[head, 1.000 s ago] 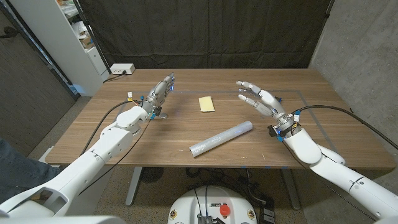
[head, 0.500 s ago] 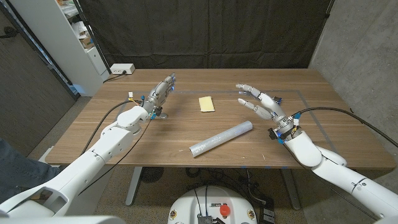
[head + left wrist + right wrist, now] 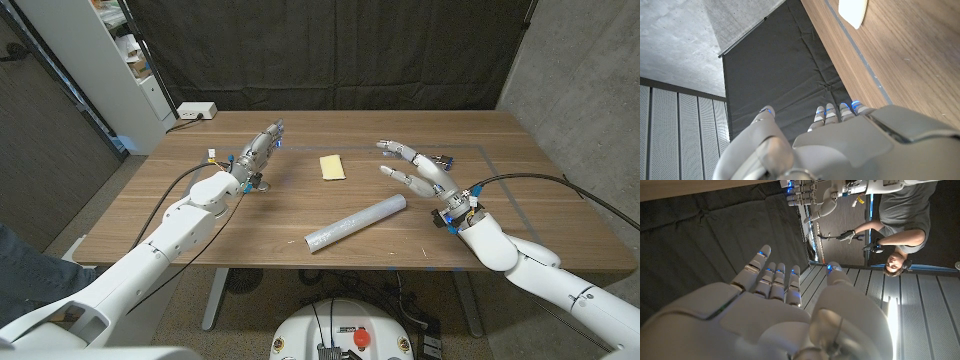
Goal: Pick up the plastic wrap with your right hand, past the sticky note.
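The plastic wrap is a long pale roll lying at a slant near the table's front middle. Beyond it lies a yellow sticky note; its pale corner shows in the left wrist view. My right hand hovers open just right of the roll's far end, fingers spread toward the note and apart from the roll. Its back fills the lower right wrist view. My left hand stays at the table's left, fingers straight and holding nothing; the left wrist view has it too.
The wooden table has a white power strip at its back left corner. A white shelf stands to the left and a dark curtain behind. A person appears in the right wrist view, near my left hand.
My right hand has shifted a little toward the table's front and toward the roll's far end, staying open. The left arm, roll and note have not moved.
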### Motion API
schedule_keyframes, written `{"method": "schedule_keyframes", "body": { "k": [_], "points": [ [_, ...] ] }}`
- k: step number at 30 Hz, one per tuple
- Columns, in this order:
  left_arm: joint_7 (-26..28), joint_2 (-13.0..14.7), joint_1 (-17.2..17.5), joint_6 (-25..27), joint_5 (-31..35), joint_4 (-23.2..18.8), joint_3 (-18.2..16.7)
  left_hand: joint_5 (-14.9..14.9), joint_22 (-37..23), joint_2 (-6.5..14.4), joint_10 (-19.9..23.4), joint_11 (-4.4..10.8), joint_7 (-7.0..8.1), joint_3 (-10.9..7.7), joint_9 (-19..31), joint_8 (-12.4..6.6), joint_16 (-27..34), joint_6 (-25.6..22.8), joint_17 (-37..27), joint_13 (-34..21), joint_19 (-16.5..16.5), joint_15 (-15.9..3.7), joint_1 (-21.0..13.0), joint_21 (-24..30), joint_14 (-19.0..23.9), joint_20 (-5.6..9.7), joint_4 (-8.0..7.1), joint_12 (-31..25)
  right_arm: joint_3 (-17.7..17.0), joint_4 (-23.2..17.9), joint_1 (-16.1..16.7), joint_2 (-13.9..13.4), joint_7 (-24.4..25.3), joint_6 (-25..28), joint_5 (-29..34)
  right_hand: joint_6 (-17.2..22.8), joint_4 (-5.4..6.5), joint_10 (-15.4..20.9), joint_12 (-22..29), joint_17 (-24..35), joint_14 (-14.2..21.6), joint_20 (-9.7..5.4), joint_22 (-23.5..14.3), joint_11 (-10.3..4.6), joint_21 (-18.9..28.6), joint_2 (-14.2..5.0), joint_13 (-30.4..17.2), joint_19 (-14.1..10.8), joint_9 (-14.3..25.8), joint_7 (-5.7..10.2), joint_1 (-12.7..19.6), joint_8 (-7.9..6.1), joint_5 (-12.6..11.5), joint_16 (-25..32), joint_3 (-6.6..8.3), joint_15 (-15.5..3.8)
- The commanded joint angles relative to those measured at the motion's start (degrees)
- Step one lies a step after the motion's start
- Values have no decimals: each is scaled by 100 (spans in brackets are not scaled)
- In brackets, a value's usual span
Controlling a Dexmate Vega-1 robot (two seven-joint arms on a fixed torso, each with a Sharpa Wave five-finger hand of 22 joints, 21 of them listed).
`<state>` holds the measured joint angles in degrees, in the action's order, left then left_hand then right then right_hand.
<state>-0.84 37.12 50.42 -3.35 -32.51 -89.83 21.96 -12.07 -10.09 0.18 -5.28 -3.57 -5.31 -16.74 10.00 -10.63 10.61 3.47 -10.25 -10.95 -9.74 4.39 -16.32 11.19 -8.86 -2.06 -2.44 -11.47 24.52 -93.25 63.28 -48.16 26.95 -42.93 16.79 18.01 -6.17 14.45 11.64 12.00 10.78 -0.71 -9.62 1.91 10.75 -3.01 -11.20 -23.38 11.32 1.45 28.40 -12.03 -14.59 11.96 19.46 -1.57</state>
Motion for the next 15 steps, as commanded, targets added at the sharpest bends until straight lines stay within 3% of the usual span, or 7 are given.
{"method": "schedule_keyframes", "body": {
  "k": [1, 15],
  "points": [
    [-4, -18, 18, 6, 12, -19, 30, 22, -25, 64, -33, -4, -18, -5, 25, -9, 2, -17, -14, -13, -370, 9, -31, 1, -50, -44, 19, -38, 46, -107, 20, -148, 260, 99, 305, -1, -33, 23, 5, 1, 40, -36, -3, -21, 8, 26, -4, -41, 12, 57, 17, 37, 18, 1, 32, -29],
    [27, -55, 34, -3, 31, -15, 58, 30, -25, 70, -45, 11, -10, -1, 25, -11, 4, -19, -14, -13, -377, 3, -27, 1, -54, -53, 29, -36, 128, -289, 30, -351, 494, 359, 791, -41, -52, 39, 6, 0, 66, -52, -3, -98, 11, 41, -6, -50, 14, 147, 16, 50, 6, 8, 37, -74]
  ]
}}
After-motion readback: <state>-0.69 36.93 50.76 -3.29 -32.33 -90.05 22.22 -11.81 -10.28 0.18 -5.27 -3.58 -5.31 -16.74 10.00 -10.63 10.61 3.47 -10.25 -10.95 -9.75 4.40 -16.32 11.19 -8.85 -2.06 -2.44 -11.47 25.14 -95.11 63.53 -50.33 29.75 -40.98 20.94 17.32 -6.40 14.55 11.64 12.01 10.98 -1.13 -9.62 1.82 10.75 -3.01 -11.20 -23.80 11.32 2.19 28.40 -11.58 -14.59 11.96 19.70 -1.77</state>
